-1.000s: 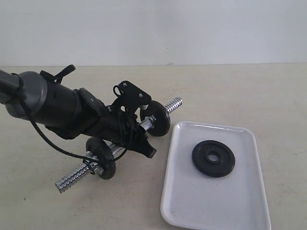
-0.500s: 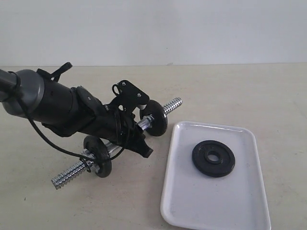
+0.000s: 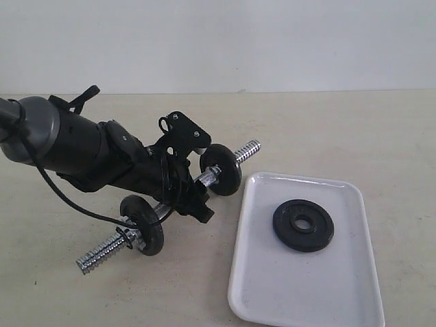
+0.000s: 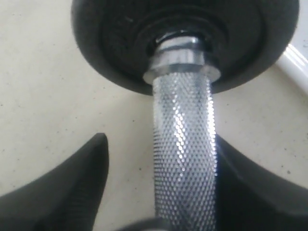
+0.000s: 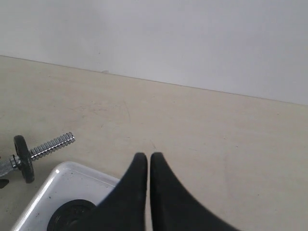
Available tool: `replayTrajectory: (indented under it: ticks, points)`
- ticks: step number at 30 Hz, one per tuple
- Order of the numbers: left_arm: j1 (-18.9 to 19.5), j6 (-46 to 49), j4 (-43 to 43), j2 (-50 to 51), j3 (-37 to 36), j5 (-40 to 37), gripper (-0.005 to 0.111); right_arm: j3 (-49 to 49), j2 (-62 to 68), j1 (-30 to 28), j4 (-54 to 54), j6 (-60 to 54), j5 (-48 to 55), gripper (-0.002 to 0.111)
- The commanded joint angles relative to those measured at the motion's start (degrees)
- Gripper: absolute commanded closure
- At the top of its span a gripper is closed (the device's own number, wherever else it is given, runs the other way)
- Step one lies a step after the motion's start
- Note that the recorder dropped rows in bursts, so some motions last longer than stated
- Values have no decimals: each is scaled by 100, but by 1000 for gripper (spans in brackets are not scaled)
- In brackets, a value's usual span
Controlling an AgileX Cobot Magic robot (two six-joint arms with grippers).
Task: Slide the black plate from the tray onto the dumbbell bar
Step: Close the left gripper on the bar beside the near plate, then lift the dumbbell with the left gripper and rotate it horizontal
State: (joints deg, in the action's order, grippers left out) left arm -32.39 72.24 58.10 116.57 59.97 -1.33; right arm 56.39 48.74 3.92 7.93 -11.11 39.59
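The dumbbell bar [image 3: 178,199] lies slantwise on the table, left of the tray [image 3: 272,293]. Two black discs sit on it, one toward each end [image 3: 144,225] [image 3: 221,169]. My left gripper [image 3: 192,197] straddles the knurled middle of the bar [image 4: 183,144]. The left gripper [image 4: 160,140] is open: one finger [image 4: 82,183] stands clear of the bar, the other [image 4: 245,183] is against it. A black plate [image 3: 303,225] lies flat in the white tray. My right gripper [image 5: 148,156] is shut and empty, high above the table.
The right wrist view also shows the bar's threaded end [image 5: 50,144] with a disc [image 5: 23,165] beside the tray, and the plate [image 5: 72,214] in it. A pale wall [image 3: 272,41] rises behind the beige table [image 3: 340,129].
The left jaws have opened off the bar's middle. The bar shifted slightly and now rests on the table. The right gripper stayed shut.
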Motion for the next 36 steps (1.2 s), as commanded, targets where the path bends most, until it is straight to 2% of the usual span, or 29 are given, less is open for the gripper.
replayTrajectory:
  ticks: [1, 13, 15, 17, 19, 20, 25, 29, 36]
  points:
    - [83, -18, -58, 85, -51, -215, 54, 29, -8, 3, 61, 8, 9, 108]
    - [145, -65, -355, 291, -51, -522, 54, 29, -8, 3, 74, 8, 9, 108]
    - [145, -65, -355, 338, -51, -578, 58, 29, -8, 3, 74, 8, 9, 108]
    - [145, -65, -355, 338, -51, -607, 71, 29, -8, 3, 74, 8, 9, 108]
    - [145, -65, -700, 338, -51, -718, 96, 29, -8, 3, 74, 8, 9, 108]
    - [145, -65, -861, 338, -51, -766, 103, 29, -8, 3, 74, 8, 9, 108]
    - [145, -54, -1354, 323, -51, -822, 102, 29, -8, 3, 72, 8, 36, 108]
    - [145, -14, -2097, 140, -51, -1069, 102, 29, -8, 3, 72, 8, 71, 108]
    - [145, 210, -2323, -378, -51, -1091, 102, 29, -8, 3, 72, 8, 71, 108]
